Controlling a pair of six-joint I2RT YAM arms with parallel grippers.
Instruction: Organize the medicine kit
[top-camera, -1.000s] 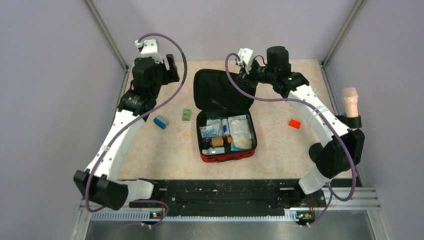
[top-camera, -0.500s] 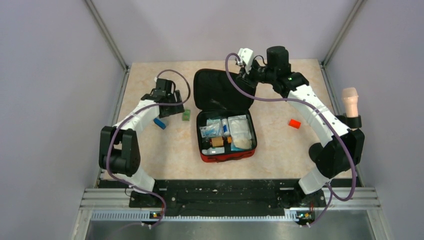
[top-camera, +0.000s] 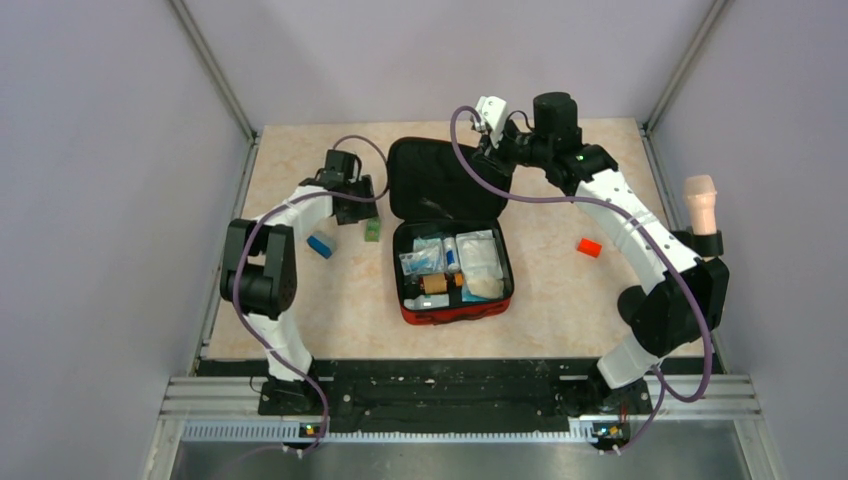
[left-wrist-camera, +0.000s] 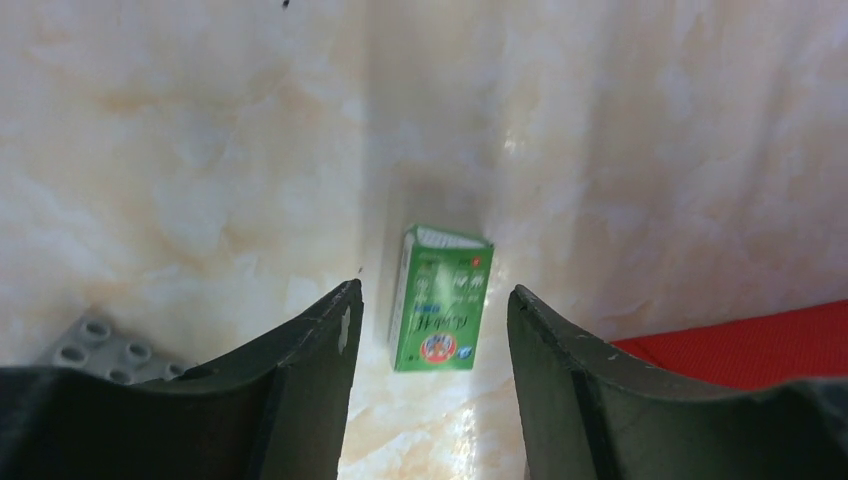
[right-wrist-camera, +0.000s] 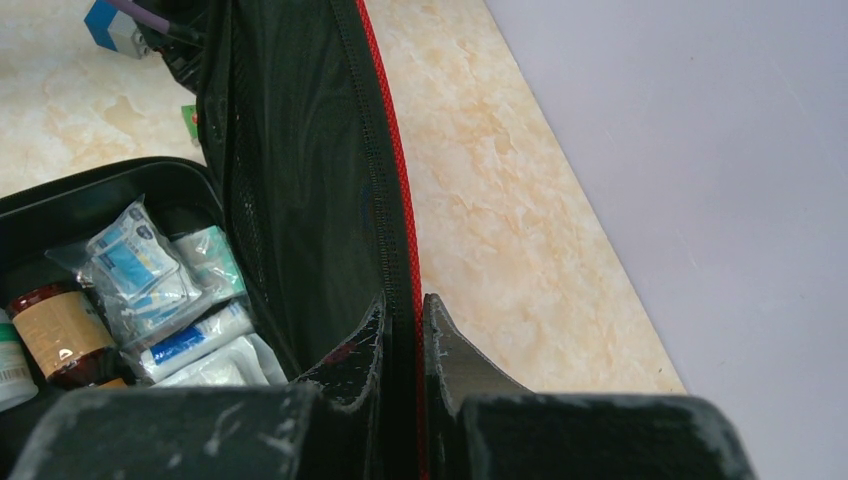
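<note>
The medicine kit, a red zip case, lies open mid-table with its black lid held upright. My right gripper is shut on the lid's top edge; in the right wrist view its jaws pinch the red-trimmed rim. Packets and a brown bottle fill the base. My left gripper hangs low over a small green box left of the kit. In the left wrist view the green box lies flat just beyond my open fingers, untouched.
A small blue box lies left of the green one. An orange-red block sits right of the kit. A grey studded block shows by my left finger, and the kit's red side is close on the right. Walls enclose the table.
My left arm has come down over the green box, its jaws narrowing. The right arm and the lid have stayed still.
</note>
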